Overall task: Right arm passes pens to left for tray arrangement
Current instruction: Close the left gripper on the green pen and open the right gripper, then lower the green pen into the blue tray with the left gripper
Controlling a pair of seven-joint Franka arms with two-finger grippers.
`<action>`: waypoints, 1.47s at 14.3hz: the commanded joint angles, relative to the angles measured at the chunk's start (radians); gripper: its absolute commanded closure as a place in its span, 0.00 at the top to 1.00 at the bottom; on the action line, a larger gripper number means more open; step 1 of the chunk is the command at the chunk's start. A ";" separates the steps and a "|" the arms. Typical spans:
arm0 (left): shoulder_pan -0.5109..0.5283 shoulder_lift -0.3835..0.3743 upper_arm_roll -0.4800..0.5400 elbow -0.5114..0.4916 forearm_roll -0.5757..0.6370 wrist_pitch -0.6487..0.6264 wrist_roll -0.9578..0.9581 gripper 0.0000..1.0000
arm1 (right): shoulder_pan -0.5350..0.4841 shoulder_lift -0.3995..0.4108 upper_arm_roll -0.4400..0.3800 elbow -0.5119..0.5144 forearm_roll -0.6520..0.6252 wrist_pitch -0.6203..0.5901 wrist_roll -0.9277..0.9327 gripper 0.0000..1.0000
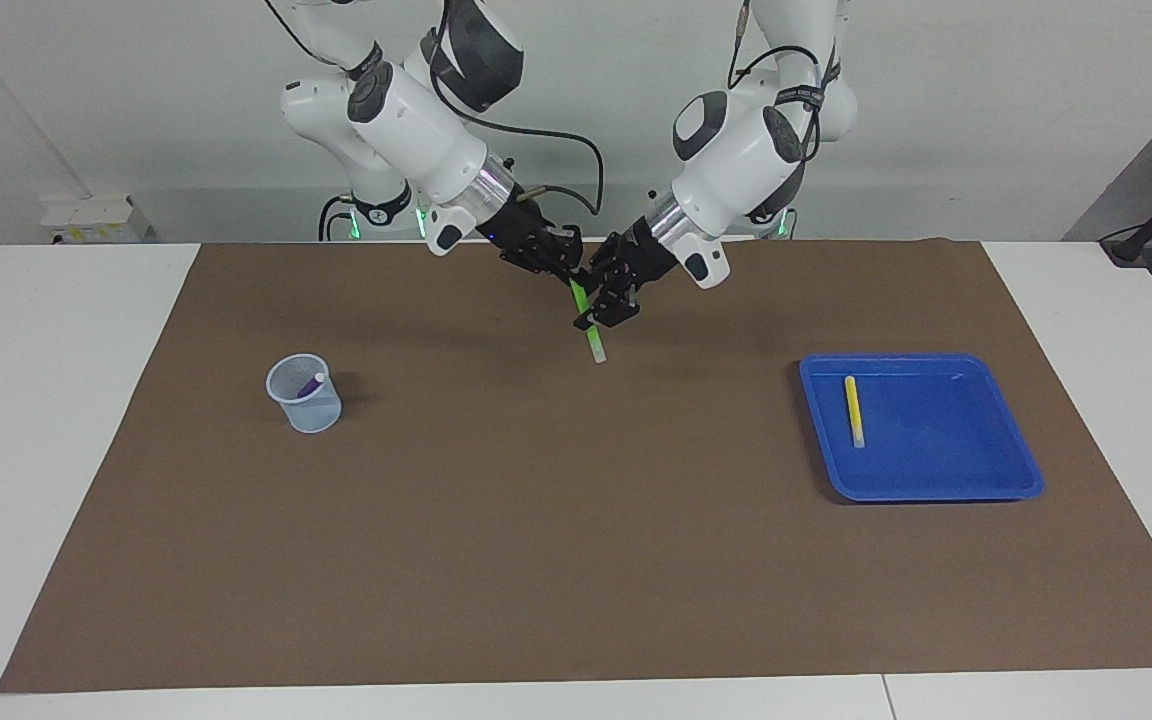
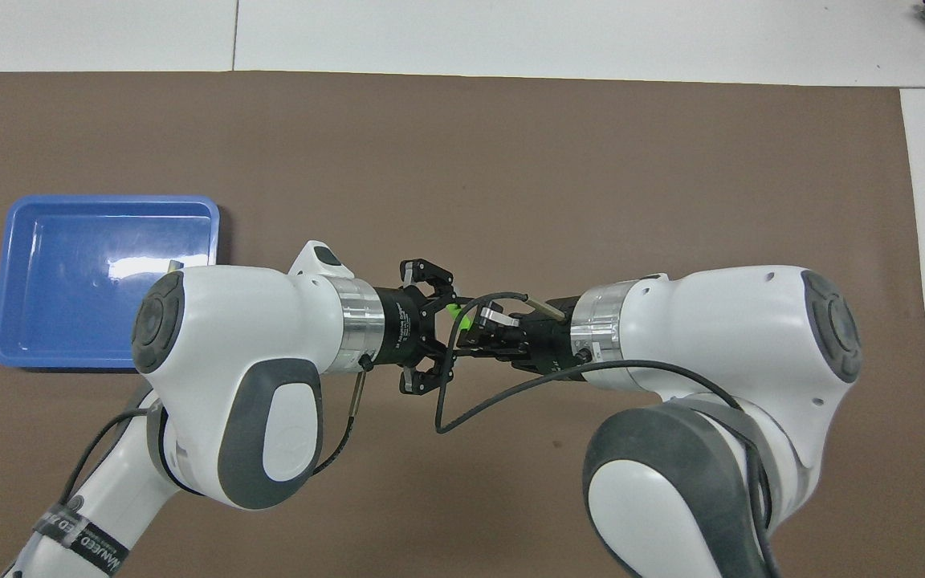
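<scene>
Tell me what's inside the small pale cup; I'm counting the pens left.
One purple pen leans inside the cup, its whitish tip near the rim. Its lower end shows only dimly through the wall. The overhead view misses the cup.

High camera facing the robots, steep overhead from their end (closer), both sharing the brown mat.
</scene>
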 commanded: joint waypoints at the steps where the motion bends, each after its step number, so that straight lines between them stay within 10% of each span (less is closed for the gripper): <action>1: 0.005 -0.029 0.004 -0.019 -0.020 -0.038 0.044 0.43 | -0.008 -0.026 0.002 -0.021 0.024 0.003 0.003 0.00; 4: 0.005 -0.029 0.004 -0.019 -0.020 -0.041 0.059 0.00 | -0.008 -0.026 0.002 -0.021 0.022 0.001 0.003 0.00; 13: 0.007 -0.036 0.012 -0.016 -0.020 -0.081 0.105 0.00 | -0.010 -0.025 0.002 -0.021 0.020 0.001 0.014 0.00; 14: 0.007 -0.038 0.016 -0.014 -0.020 -0.086 0.105 0.00 | -0.011 -0.025 0.002 -0.019 0.020 0.001 0.014 0.13; 16: 0.008 -0.042 0.019 -0.015 -0.020 -0.093 0.105 0.00 | -0.011 -0.023 0.000 -0.019 0.020 0.003 0.015 0.82; 17: 0.020 -0.044 0.019 -0.016 -0.020 -0.100 0.105 0.00 | -0.011 -0.023 0.000 -0.018 0.019 0.003 0.015 1.00; 21: 0.036 -0.049 0.019 -0.019 -0.020 -0.112 0.111 0.00 | -0.022 -0.020 -0.004 -0.013 -0.083 -0.026 0.000 1.00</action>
